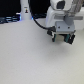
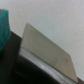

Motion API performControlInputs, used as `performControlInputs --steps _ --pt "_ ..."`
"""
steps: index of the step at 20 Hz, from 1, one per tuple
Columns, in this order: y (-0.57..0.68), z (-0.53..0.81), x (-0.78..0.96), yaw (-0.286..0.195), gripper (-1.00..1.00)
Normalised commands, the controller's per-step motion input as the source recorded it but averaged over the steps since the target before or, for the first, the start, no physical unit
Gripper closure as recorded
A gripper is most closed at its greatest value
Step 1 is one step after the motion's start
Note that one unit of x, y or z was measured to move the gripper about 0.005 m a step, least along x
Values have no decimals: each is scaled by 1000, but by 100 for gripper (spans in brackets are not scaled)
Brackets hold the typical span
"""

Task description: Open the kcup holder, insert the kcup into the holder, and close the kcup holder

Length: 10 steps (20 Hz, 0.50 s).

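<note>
One arm, exterior view: white Panda arm's gripper (image 1: pixel 61 38) low over the pale table (image 1: pixel 30 60), clamped or released I cannot tell; black parts beneath are the gripper's own
Wrist view: green finger pad at edge beside dark gripper body
Handling, judged: kcup light, crushable, grip its sides

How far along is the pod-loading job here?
Nothing looks finished. The gripper hangs low over the table. The wrist view shows a green shape and the gripper's dark body, but it is unclear whether a drawer is open. Inserting and closing seem left.
</note>
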Motion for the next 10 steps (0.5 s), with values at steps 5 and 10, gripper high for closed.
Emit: performControlInputs --steps 5,10 --pt "570 54 -606 70 -100" --pt "441 12 -821 69 -100"
